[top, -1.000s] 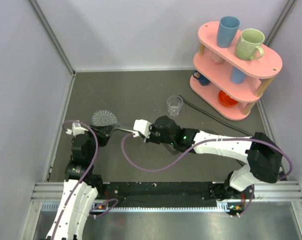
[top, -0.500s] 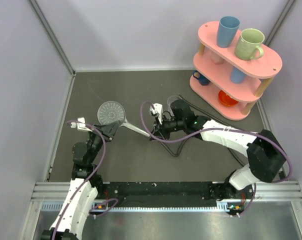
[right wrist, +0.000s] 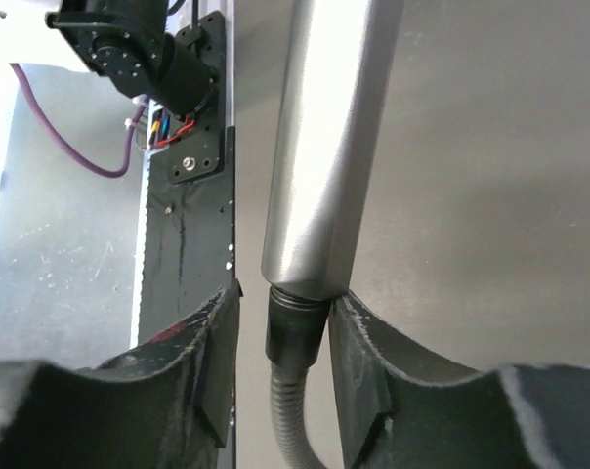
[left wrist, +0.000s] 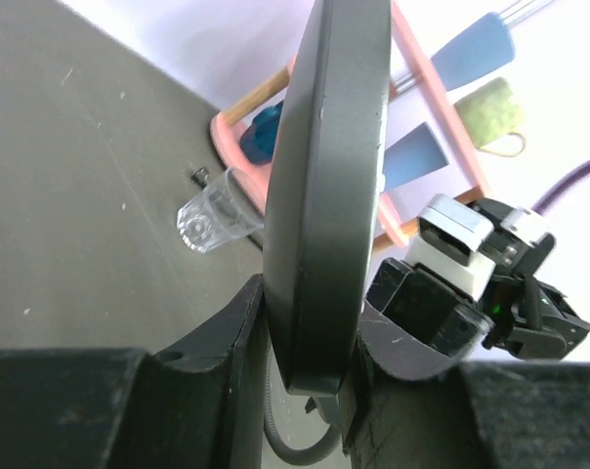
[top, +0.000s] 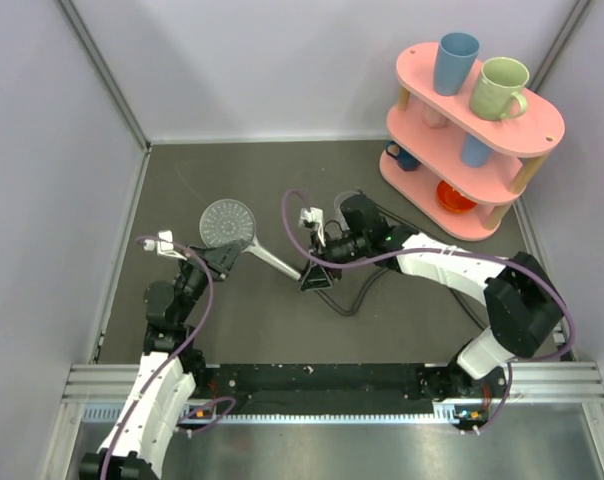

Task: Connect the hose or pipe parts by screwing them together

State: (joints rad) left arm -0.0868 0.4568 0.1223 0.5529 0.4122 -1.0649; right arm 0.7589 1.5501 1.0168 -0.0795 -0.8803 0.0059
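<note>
The shower (top: 228, 220) sits left of the table's (top: 232, 170) middle, perforated face up. The left gripper (top: 222, 258) has its jaws clamped on the disc's near rim. The handle slants off to the right gripper (top: 312, 278). Its jaws stand apart, either side of the dark nut seated right at the handle's end. There is a clear gap on one side of the nut; the other jaw may be touching it, hard to tell. The hose (right wrist: 287, 430) trails out from the nut. Bare table lies all round the shower. A cup (left wrist: 212, 215) stands near, beyond the handle. The pink rack (top: 538, 118) is well apart, beyond the cup.
</note>
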